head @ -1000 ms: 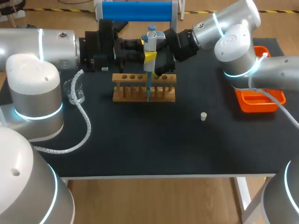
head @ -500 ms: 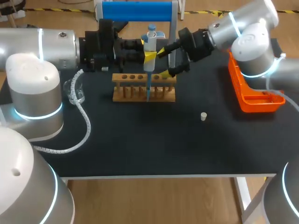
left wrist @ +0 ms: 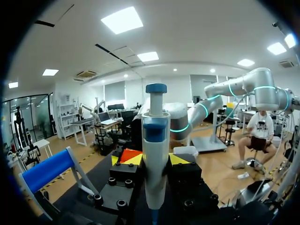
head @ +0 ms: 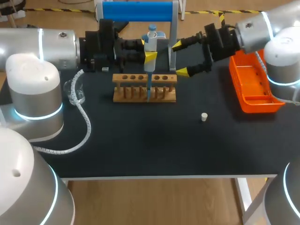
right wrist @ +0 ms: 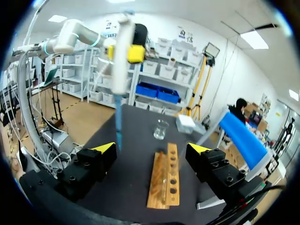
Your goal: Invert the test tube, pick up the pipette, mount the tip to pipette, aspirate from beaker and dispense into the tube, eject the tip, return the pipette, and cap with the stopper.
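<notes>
At the left edge of the black table (head: 140,145) a clear glass beaker (head: 75,91) stands upright beside the left arm's coiled cable. The left tool (head: 149,55) reaches in from that side at the back of the table. Its yellow-tipped fingers are pinching the pipette (head: 151,40) around its body, and the left wrist view shows the pipette (left wrist: 155,154) upright between the two tips. A blue pipette tip (head: 149,86) is mounted and points straight down at the wooden test tube rack (head: 140,93), which lies just in front of the tool. Whether the tip's end sits inside a hole cannot be told. Behind the rack stands a blue-barred stand (head: 138,10). To the right of the pipette and apart from it, the right tool (head: 179,59) hangs with its fingers spread wide and nothing between them. Its wrist view looks past them along the rack (right wrist: 165,180) to the beaker (right wrist: 161,130). Further right a small white stopper (head: 204,116) stands alone on the table, well apart from the rack. An orange tray (head: 255,101) lies near the right edge.
</notes>
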You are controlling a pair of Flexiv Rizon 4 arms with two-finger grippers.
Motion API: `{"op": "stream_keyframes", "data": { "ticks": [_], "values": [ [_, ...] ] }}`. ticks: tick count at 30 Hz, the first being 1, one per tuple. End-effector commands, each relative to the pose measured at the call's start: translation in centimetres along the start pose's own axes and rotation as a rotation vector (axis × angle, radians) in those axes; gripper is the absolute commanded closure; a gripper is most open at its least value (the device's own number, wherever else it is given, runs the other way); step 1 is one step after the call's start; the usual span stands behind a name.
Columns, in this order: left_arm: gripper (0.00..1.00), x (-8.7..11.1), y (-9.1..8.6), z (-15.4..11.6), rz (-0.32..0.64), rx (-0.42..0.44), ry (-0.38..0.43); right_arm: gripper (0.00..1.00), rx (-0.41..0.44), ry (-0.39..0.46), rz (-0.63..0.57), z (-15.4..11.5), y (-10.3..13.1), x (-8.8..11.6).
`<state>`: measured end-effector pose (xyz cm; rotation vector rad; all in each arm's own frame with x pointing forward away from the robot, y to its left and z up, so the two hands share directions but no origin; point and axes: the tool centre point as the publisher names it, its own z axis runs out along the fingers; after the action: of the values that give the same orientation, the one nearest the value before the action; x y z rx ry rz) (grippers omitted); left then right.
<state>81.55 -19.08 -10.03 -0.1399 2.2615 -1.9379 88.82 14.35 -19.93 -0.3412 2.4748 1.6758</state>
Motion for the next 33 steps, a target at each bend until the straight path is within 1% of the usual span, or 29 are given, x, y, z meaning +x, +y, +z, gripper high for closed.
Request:
{"op": "stream_keyframes", "data": {
  "ticks": [1, 5, 26, 33],
  "values": [
    [1.0, 0.0, 0.1, -0.1, 0.002, 0.005, 0.001, 0.0, -0.043, -0.02, -0.015, -1.6, 1.7, 2.6],
    [1.0, 0.0, 0.1, -0.1, 0.002, 0.005, 0.001, 0.0, -0.067, 0.001, 0.009, -0.6, 3.1, 3.1],
    [1.0, 0.0, 0.1, -0.1, 0.002, 0.005, 0.001, 0.0, -0.067, 0.001, 0.009, -0.6, 3.1, 3.1],
    [1.0, 0.0, 0.1, -0.1, 0.002, 0.005, 0.001, 0.0, -0.133, 0.012, 0.044, 0.1, 4.4, 3.7]
  ]
}}
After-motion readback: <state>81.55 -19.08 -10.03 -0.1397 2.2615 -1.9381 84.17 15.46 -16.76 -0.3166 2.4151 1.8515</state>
